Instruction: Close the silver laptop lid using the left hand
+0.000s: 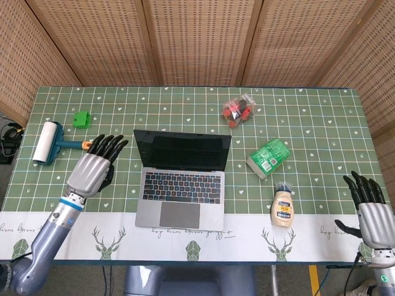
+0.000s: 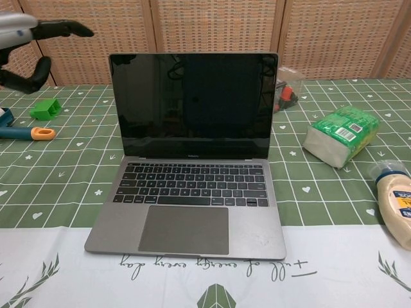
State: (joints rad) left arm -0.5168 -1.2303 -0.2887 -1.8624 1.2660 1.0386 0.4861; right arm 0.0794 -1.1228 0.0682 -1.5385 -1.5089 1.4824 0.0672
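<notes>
The silver laptop (image 1: 181, 185) (image 2: 191, 186) stands open in the middle of the table, its dark screen (image 2: 194, 106) upright and facing me. My left hand (image 1: 94, 168) (image 2: 29, 42) hovers just left of the lid, raised to about its top edge, fingers spread and holding nothing. It does not touch the laptop. At the table's front right corner, my right hand (image 1: 369, 213) stays open, far from the laptop; the chest view does not show it.
A lint roller (image 1: 50, 143) with an orange-tipped handle (image 2: 32, 133) and a green block (image 1: 81, 119) lie left of the laptop. A green packet (image 1: 268, 156), a squeeze bottle (image 1: 283, 205) and a bag of red items (image 1: 239, 111) lie to its right.
</notes>
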